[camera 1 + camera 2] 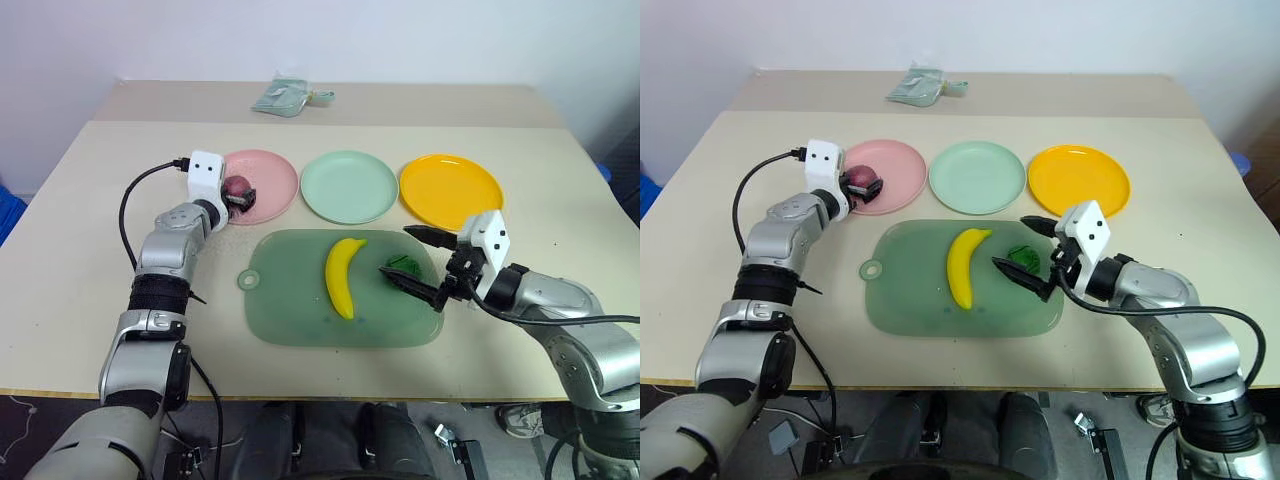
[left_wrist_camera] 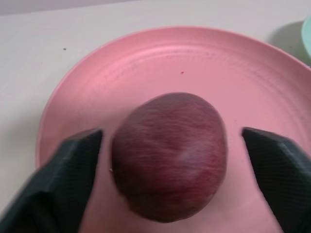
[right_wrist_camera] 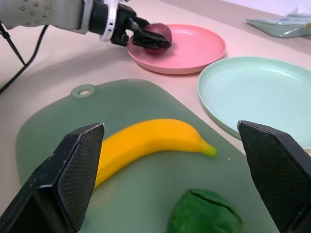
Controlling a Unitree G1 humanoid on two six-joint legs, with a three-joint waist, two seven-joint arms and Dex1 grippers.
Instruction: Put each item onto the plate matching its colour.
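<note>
Red fruit (image 2: pixel 168 156) on pink plate (image 2: pixel 160 53), between my parted left jaws.
My right jaws stood apart, green ball (image 3: pixel 204 213) and banana (image 3: pixel 146 141) just ahead.

Left gripper (image 2: pixel 170 150) open; right gripper (image 3: pixel 170 170) open

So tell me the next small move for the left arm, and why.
Probably draw the left end effector straight back off the pink plate. Its fingers stand open on either side of the dark red fruit, which already rests on that plate, so pulling away without nudging it seems the sensible step.
</note>
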